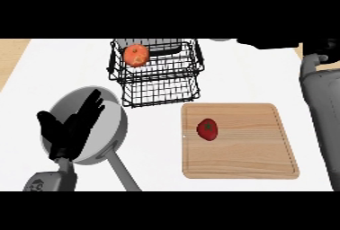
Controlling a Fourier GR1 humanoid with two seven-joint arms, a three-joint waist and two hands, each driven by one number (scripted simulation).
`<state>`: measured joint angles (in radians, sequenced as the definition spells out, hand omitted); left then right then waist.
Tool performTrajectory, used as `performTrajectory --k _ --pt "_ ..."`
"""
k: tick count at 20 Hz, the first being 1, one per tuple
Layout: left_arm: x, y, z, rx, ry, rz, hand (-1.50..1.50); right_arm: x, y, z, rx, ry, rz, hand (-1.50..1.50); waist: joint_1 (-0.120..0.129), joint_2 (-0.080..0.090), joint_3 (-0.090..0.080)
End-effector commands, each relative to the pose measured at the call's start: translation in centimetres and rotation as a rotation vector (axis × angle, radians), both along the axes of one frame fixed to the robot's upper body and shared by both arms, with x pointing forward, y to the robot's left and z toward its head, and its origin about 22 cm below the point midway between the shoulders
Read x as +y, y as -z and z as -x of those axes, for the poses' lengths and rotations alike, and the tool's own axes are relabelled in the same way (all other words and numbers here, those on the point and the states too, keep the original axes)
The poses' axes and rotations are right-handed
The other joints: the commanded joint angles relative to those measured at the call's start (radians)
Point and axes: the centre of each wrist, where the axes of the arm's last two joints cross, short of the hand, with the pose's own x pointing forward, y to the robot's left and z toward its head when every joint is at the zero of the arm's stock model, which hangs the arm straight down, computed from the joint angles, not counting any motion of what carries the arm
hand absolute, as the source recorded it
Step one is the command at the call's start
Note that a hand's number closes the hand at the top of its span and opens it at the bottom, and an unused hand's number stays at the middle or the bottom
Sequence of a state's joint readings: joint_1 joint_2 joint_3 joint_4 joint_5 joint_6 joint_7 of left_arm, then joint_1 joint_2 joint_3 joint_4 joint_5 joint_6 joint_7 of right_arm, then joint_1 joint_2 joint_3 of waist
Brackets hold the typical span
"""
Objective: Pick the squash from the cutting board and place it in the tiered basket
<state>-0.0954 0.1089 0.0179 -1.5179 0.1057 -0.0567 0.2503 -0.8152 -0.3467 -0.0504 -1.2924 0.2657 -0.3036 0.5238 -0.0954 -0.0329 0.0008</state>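
While the left hand (72,123) hangs open and empty over the pan (114,130), the squash (208,129) lies on the left part of the cutting board (259,152).

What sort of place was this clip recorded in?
Most likely a kitchen counter. A wooden cutting board holds a red vegetable, a black wire tiered basket stands behind it, and a grey pan lies on the white top.
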Motion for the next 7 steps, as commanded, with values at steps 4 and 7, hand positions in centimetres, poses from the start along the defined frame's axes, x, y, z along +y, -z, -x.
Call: performTrajectory --k 4,7 --pt "0.0 -0.2 0.3 -0.022 0.001 -0.011 0.0 -8.0 -1.4 9.1 -0.002 -0.023 0.044 -1.5 -0.006 0.007 0.0" --pt "0.3 -0.4 0.1 -0.024 0.003 0.008 0.0 -10.6 -3.7 13.5 -0.033 -0.004 0.049 -1.5 0.002 0.01 0.0"
